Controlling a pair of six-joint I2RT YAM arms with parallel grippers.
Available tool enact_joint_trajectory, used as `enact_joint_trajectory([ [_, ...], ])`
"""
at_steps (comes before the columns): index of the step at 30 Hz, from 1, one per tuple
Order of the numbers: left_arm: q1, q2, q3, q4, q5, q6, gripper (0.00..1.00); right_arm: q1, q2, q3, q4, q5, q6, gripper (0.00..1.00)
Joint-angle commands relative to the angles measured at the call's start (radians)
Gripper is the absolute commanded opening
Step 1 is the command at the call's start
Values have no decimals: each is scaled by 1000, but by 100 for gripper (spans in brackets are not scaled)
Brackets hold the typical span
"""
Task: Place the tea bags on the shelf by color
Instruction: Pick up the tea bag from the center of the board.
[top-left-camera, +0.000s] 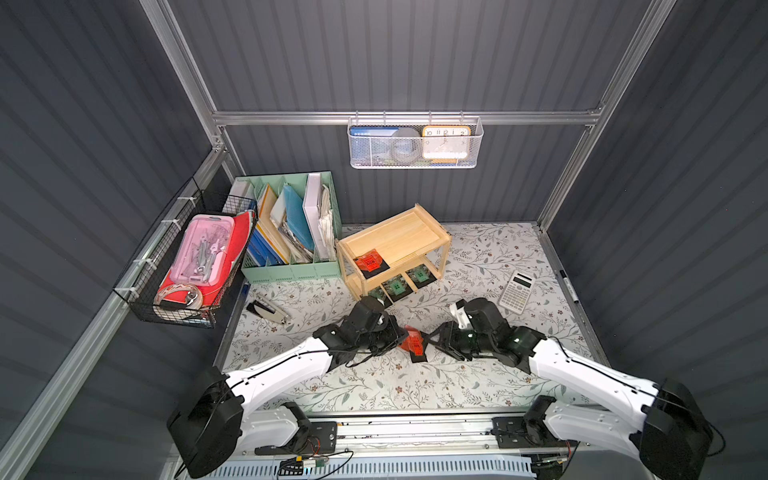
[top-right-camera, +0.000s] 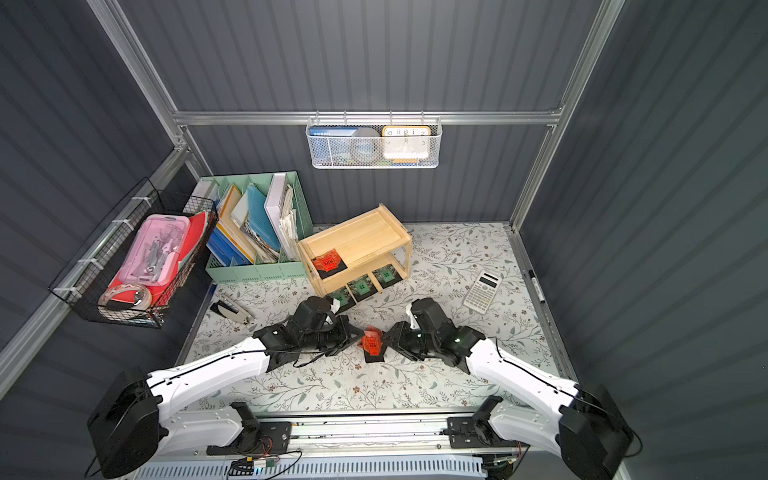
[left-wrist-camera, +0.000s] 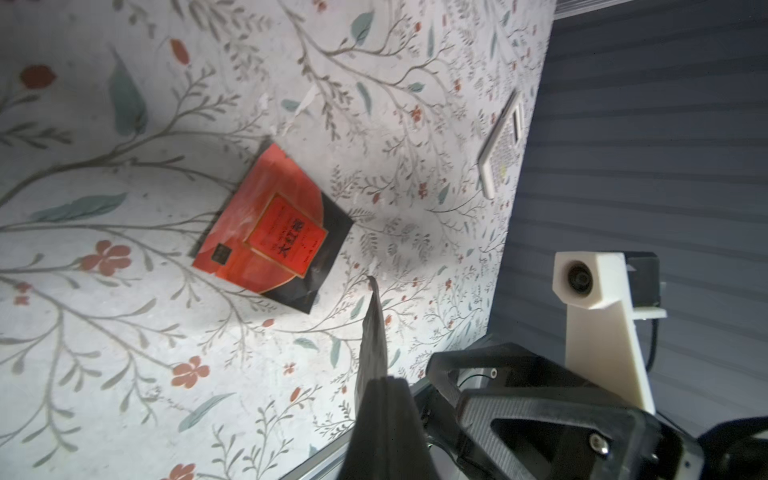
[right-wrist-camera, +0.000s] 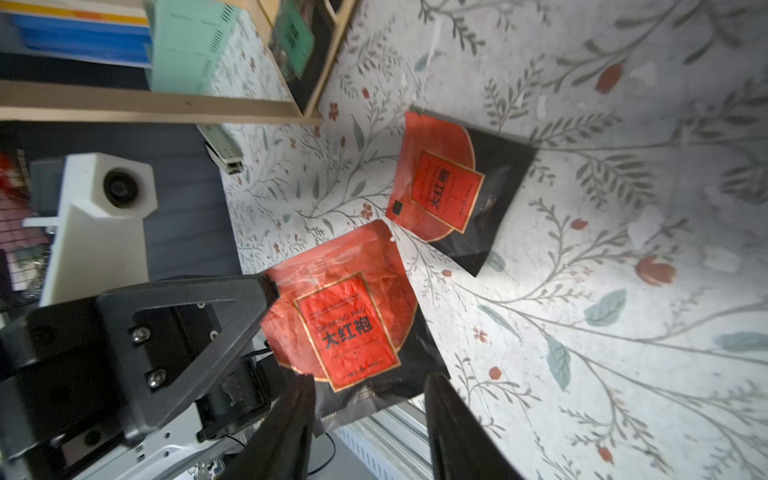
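An orange-red tea bag (right-wrist-camera: 345, 316) hangs above the floral table between the arms, and my left gripper (top-left-camera: 405, 334) is shut on its edge. The left wrist view shows that bag edge-on (left-wrist-camera: 374, 332). My right gripper (right-wrist-camera: 370, 378) is open, its fingers apart on either side of the bag's black lower edge. Another orange-red tea bag (right-wrist-camera: 453, 187) lies flat on the table just below. The wooden shelf (top-left-camera: 395, 237) holds one orange-red bag (top-left-camera: 369, 262) on its top tier. Three green bags (top-left-camera: 394, 286) sit on its lower tier.
A mint-green file organizer (top-left-camera: 291, 266) stands left of the shelf, with a stapler (top-left-camera: 268, 309) in front of it. A calculator (top-left-camera: 517, 291) and a marker (top-left-camera: 567, 286) lie at the right. A black wire basket (top-left-camera: 187, 266) hangs on the left wall.
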Motion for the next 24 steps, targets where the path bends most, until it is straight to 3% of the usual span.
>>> enact_joint_trajectory([
  [1,-4,-26,54,-32,-39,30,0,-16,-84,-20,-12,62,34,49],
  [11,10,-67,165,-20,-105,0,0,-37,-247,-35,123,86,246,48],
  [24,61,-63,240,83,-131,-108,0,-38,-176,1,364,41,313,46],
])
